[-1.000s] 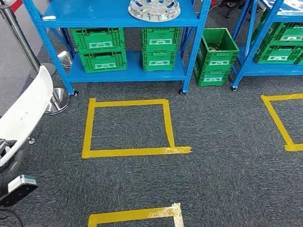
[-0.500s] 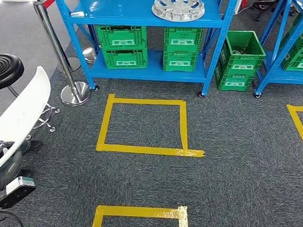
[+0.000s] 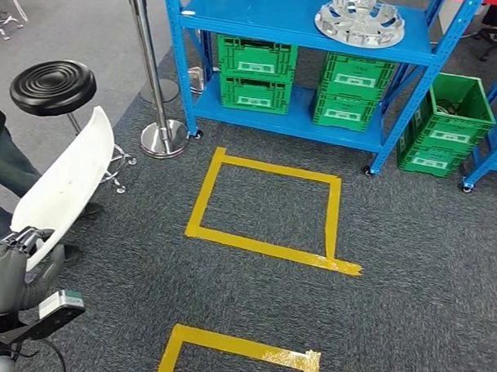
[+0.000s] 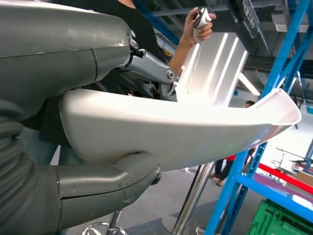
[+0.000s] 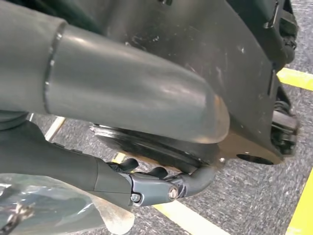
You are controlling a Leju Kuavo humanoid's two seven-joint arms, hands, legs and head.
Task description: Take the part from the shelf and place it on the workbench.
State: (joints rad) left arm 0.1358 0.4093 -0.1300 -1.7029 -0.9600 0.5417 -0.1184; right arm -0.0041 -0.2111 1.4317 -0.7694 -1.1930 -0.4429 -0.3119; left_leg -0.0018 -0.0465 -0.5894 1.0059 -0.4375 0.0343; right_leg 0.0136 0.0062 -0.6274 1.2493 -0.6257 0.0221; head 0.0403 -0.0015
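At the carpet's left edge, left hand (image 3: 12, 267) grips the long white curved plastic part (image 3: 64, 188); right hand's (image 5: 162, 183) state unclear; carrying step, workbench must be found next.

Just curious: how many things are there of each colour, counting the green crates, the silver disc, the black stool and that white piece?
Green plastic crates: 6
Silver round wheel cover: 1
Black round stool: 1
White curved plastic panel: 1
Total: 9
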